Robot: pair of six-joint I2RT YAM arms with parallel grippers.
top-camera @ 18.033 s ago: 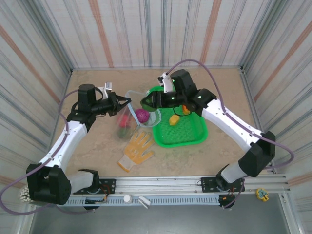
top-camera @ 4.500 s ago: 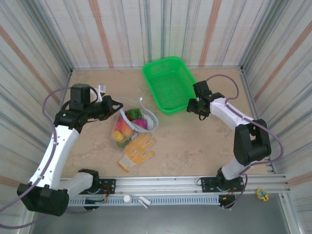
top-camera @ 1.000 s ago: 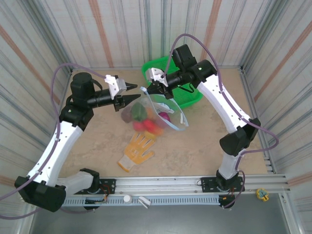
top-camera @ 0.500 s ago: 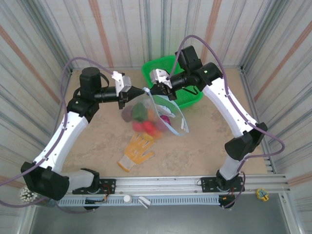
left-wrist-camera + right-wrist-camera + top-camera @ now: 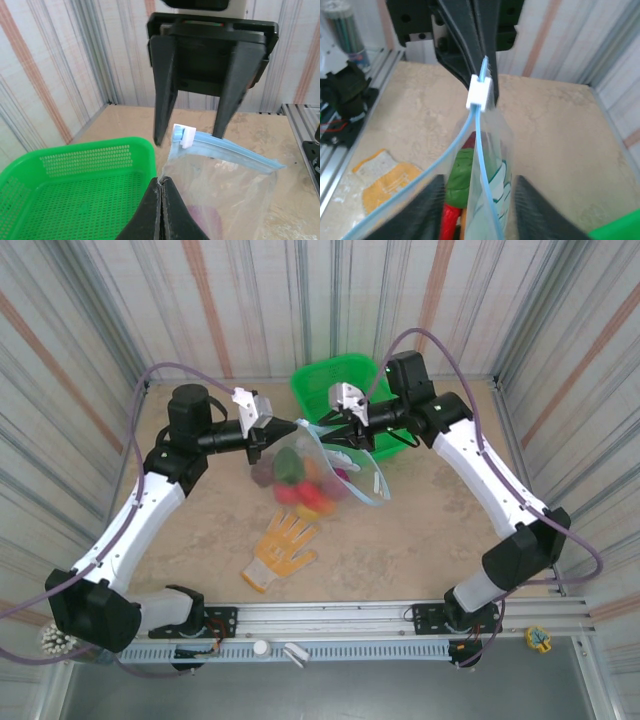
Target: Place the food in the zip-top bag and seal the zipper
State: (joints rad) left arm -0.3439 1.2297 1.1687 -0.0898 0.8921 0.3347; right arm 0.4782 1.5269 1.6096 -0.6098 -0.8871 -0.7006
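the clear, crinkly zip-top bag [image 5: 352, 472] hangs above the sandy table [image 5: 430, 540] between the two arms, with the glossy toy fruits and vegetables [image 5: 298, 485] bunched in its bottom. the left end effector [image 5: 161, 192] is pinched tight on the bag's top corner. the right end effector [image 5: 187, 137] stands wide apart, a finger either side of the small white slider [image 5: 182, 136] on the pale blue zipper strip [image 5: 235, 151], gripping nothing. the likely trouble is that if the right one closes off the slider or drags hard, the thin film could slip from the left pinch and the loaded bag would drop. the right wrist view shows the strip splayed into two tracks, so the mouth is unsealed, whereas the left wrist view hides that gap but shows the straddle plainly
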